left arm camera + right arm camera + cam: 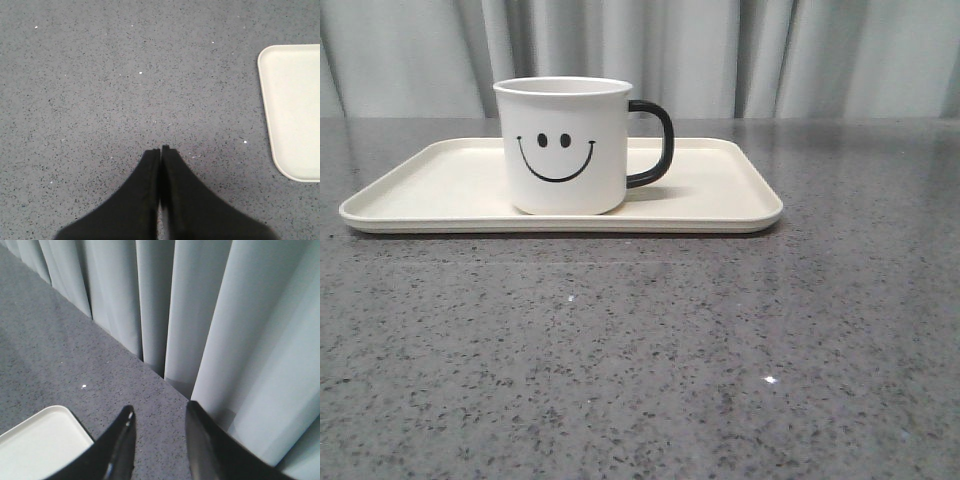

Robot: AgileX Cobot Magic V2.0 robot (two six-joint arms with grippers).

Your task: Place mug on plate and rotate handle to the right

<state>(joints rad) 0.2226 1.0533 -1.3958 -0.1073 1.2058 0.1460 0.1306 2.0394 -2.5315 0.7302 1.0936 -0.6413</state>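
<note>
The white mug with a black smiley face stands upright on the cream plate in the front view. Its black handle points to the right. No gripper shows in the front view. In the left wrist view my left gripper is shut with nothing in it, over bare grey table, and a corner of the plate lies off to one side. In the right wrist view my right gripper stands open and empty near the curtain, with a corner of the plate beside one finger.
The speckled grey table stretches in front of the plate. A pale pleated curtain closes off the far edge; the curtain is close to my right gripper.
</note>
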